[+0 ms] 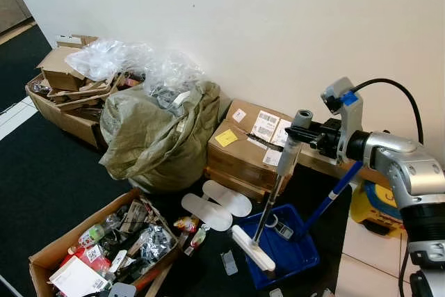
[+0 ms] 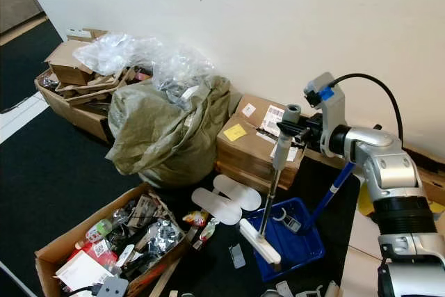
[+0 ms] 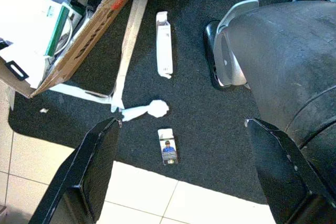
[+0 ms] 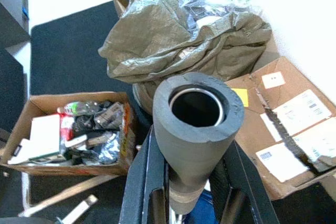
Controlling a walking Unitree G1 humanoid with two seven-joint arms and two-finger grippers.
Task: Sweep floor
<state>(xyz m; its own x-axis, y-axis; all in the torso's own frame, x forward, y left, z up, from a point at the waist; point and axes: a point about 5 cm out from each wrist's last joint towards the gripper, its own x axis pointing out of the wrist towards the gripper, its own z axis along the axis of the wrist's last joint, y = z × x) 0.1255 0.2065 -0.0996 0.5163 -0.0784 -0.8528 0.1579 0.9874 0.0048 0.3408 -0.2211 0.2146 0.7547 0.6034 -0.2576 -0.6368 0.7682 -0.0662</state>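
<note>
I have the right gripper (image 1: 300, 132) out front at chest height, its black fingers (image 4: 142, 187) clamped on both sides of the broom handle (image 1: 290, 145) at the grey foam grip. Handle top is hollow, seen end-on from the right wrist cam. The broom's white head (image 1: 253, 248) rests at the left edge of the blue dustpan (image 1: 292, 252), which sits on the black mat (image 1: 42, 186); contents of the pan hard to make out, poss. a small grey item. The pan's blue handle (image 1: 335, 196) runs up toward my right arm, top end hidden behind it.

Left gripper (image 3: 184, 177) points at the floor, fingers wide apart, nothing between them. Below it: a small card (image 3: 168, 152), a crumpled paper scrap (image 3: 149, 109), a white strip (image 3: 164, 51).

Surroundings: olive sack (image 1: 156, 137), sealed carton w/ labels (image 1: 250, 147), two white insoles (image 1: 215, 206), open box of clutter (image 1: 104, 248), cut off at frame bottom.
</note>
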